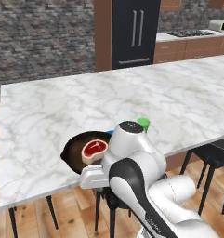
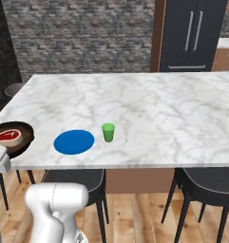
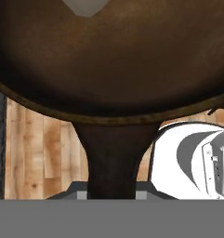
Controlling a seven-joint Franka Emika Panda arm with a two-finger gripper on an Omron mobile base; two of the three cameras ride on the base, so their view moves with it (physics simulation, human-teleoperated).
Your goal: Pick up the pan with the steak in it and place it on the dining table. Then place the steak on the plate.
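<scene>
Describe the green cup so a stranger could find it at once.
Start at the long marble dining table and go to its near edge, where a blue plate lies flat. The green cup stands upright just beside that plate, apart from it. It is the sole green, tall thing; the plate and the pan are low and round.

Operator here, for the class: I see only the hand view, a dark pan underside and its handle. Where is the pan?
Observer: The pan sits at the dining table's near edge.
Operator: Is the steak inside?
Observer: Yes, the steak lies in it.
Operator: And the plate?
Observer: The blue plate lies beside the pan, with a green cup beyond it.
</scene>
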